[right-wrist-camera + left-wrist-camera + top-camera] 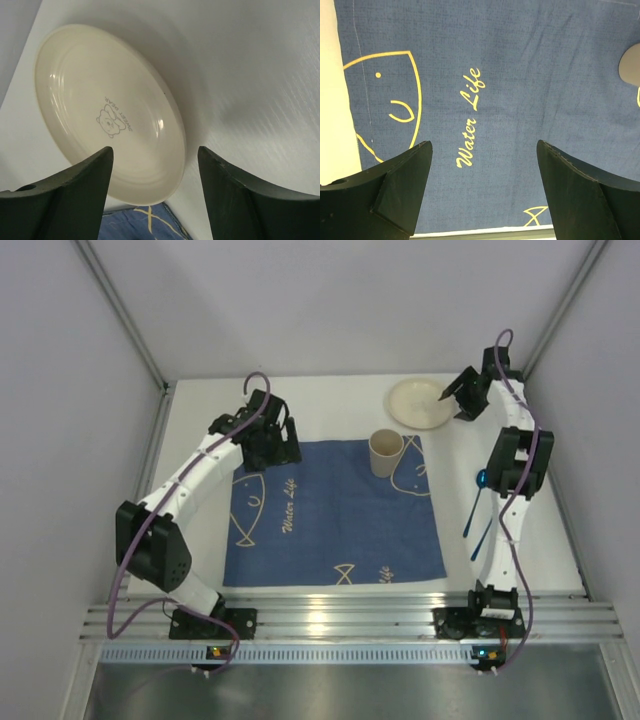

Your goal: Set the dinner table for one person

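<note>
Left claw [483, 150]: jaws wide apart, nothing between them. It hangs over the far-left corner of the blue cloth [330, 530]. The white surface [545, 540] lies under the cloth, and a bare strip of it shows just left of the cloth edge in the left wrist view.

Cloth: yellow fish outlines and "Water Life" lettering. It lies flat mid-surface, with its near edge close to the rail.

Cup [386, 452]: cream, upright, mouth up, on the cloth's far-right corner. Its inside shows plain cream only.

Plate [100, 110]: cream, right side up, on bare surface near the far-right corner. It sits just past the cloth corner and apart from the cup. There is a small bear print with "SWEET BEAR" in the centre.

Right claw [155, 152]: jaws apart, gripping nothing, poised at the plate's right rim. In the wrist view the rim sits between the fingers. Can't tell if there is contact.

Along the right edge are a blue spoon [474, 502] and a second blue utensil [483, 538], lying side by side. The second is too small to identify.

A ribbed aluminium rail [340, 620] runs along the near edge and carries both arm bases. Plain white panels close off the left, far and right sides.
</note>
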Motion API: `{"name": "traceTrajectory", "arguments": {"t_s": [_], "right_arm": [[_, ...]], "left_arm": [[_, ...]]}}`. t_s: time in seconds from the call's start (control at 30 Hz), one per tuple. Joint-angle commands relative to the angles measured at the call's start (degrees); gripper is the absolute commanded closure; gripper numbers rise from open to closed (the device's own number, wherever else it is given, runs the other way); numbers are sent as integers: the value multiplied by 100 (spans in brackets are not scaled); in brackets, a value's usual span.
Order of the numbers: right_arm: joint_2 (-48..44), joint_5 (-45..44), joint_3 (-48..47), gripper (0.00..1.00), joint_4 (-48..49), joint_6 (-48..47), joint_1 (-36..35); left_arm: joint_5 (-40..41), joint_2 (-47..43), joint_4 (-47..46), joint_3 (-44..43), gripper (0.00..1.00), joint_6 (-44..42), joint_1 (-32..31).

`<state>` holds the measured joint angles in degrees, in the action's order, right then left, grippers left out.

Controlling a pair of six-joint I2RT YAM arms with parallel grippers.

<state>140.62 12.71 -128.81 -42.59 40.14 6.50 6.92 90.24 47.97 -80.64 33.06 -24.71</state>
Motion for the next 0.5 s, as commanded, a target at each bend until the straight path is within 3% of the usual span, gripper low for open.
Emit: {"name": "traceTrajectory", "arguments": {"t_s": [0.0, 0.17, 0.2, 0.27, 0.4, 0.47], "right_arm": [[308, -93, -267, 33, 119, 20, -140], [493, -199, -302, 40, 49, -103, -211], [519, -207, -311, 52, 31, -112, -211], [554, -260, -346, 63, 22, -147, -211], [537, -313, -443, 98, -30, -261, -211], [423, -322, -443, 100, -4, -357, -211]], "left_arm": [[169, 169, 108, -347, 10, 51, 36], [187, 389, 160, -540, 10, 104, 54], [205, 398, 178, -558, 10, 122, 54], [205, 451, 204, -593, 10, 148, 54], [205, 504, 213, -637, 10, 183, 63], [179, 547, 196, -672, 10, 183, 71]]}}
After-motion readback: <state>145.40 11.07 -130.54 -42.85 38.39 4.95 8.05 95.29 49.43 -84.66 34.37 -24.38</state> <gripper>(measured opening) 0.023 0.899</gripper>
